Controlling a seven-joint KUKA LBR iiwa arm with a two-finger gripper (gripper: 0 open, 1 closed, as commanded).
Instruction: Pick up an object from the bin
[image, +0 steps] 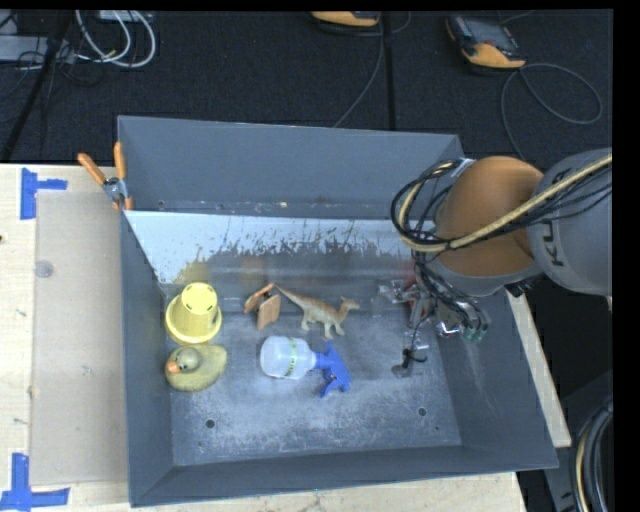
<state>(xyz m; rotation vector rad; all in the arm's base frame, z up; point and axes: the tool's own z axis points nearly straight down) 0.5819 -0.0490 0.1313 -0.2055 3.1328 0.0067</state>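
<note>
Jaws, spread unclear, hang near tan long-tailed toy dinosaur (322, 312) standing by blue-headed spray bottle

Tan toy dinosaur (322, 312) lies mid-bin, blue-headed spray bottle near.

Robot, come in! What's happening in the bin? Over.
Gripper low at right side of bin, over bare floor. Nearest: blue-headed spray bottle and tan dinosaur, both apart from it. Nothing in the way.
</note>
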